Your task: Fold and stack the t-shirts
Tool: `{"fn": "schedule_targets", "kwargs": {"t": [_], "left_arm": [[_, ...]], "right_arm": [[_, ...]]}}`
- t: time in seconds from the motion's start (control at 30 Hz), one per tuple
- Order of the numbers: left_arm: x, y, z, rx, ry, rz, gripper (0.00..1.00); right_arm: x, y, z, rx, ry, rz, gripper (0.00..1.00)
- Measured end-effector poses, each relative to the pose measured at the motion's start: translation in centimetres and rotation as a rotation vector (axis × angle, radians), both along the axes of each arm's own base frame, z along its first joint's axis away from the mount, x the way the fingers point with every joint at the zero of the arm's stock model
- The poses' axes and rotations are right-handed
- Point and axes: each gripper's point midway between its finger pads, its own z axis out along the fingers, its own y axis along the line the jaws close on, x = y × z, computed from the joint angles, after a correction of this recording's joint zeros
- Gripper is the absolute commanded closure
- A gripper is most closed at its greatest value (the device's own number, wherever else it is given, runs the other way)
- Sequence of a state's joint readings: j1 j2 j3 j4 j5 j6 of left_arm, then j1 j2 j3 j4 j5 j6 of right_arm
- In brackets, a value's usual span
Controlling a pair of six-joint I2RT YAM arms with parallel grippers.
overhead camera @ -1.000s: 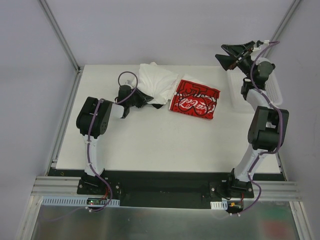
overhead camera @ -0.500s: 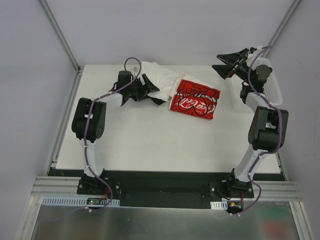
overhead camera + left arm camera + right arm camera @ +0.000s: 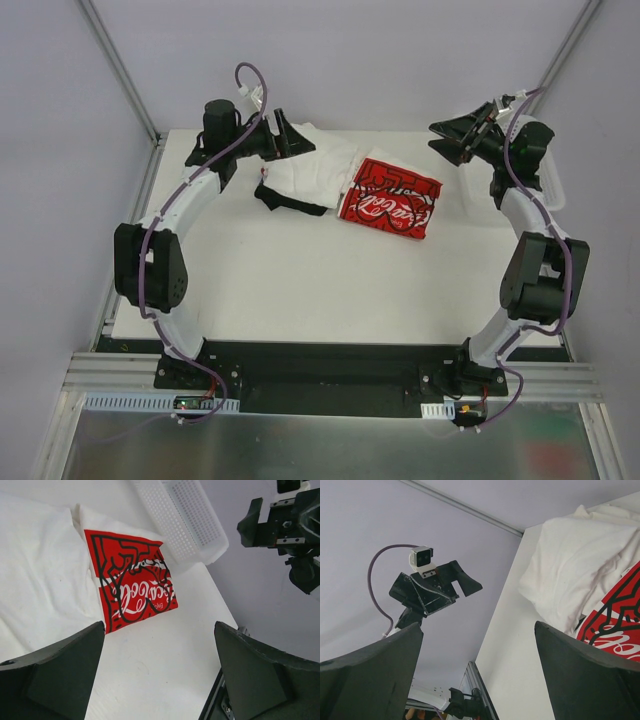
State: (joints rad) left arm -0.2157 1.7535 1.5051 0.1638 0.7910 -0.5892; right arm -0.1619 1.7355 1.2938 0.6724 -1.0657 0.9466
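Observation:
A red t-shirt with white lettering (image 3: 390,196) lies folded at the back middle of the table. Its left edge rests over a rumpled white t-shirt (image 3: 312,168), and a strip of black t-shirt (image 3: 288,203) shows at the white one's near edge. My left gripper (image 3: 289,136) hangs open in the air above the white shirt's far left corner, holding nothing. My right gripper (image 3: 448,140) is open and empty, raised to the right of the red shirt. The left wrist view looks down on the red shirt (image 3: 131,587) and white shirt (image 3: 35,575).
A white mesh basket (image 3: 192,522) stands at the table's right edge, partly hidden behind my right arm (image 3: 525,190) in the top view. The table's left edge (image 3: 150,200) runs along a metal frame rail. The right wrist view shows my left gripper (image 3: 436,586) against the wall.
My left gripper has opened, let go of the white shirt, and swung up and back toward the far left corner. The white shirt has settled flatter. My right gripper has shifted slightly.

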Motion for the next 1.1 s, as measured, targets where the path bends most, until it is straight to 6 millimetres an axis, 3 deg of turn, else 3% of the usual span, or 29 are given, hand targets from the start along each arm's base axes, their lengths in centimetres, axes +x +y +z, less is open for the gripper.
{"fn": "schedule_targets", "kwargs": {"t": [0.23, 0.3, 0.4, 0.57, 0.67, 0.77, 0.9, 1.1], "left_arm": [[-0.9, -0.4, -3.5, -0.007, 0.109, -0.04, 0.09], [-1.3, -0.8, -3.9, -0.025, 0.131, -0.083, 0.04], [-2.7, -2.4, -5.1, -0.044, 0.177, -0.188, 0.01], [-5.4, -6.0, -7.4, -0.043, 0.259, -0.394, 0.01], [-5.8, -7.6, -7.5, -0.062, 0.274, -0.518, 0.01], [-5.2, -7.8, -7.2, -0.077, 0.263, -0.572, 0.01], [-4.6, -7.2, -7.5, -0.068, 0.262, -0.572, 0.01], [-4.1, -6.1, -11.9, 0.125, 0.31, -0.433, 0.01]], "right_arm": [[-0.7, -0.4, -0.4, -0.019, 0.003, -0.033, 0.04], [-0.7, -0.5, -1.3, -0.024, 0.02, -0.044, 0.04], [-1.0, -0.5, -4.3, -0.024, 0.083, -0.064, 0.04], [-3.2, 0.3, -11.5, -0.025, 0.266, -0.079, 0.04], [-4.6, 0.8, -13.3, -0.041, 0.315, -0.092, 0.04], [-6.7, 1.0, -13.4, -0.069, 0.316, -0.116, 0.04], [-9.4, 0.8, -11.6, -0.12, 0.247, -0.164, 0.04], [-12.7, -0.6, -11.6, -0.263, 0.24, -0.29, 0.04]]}}
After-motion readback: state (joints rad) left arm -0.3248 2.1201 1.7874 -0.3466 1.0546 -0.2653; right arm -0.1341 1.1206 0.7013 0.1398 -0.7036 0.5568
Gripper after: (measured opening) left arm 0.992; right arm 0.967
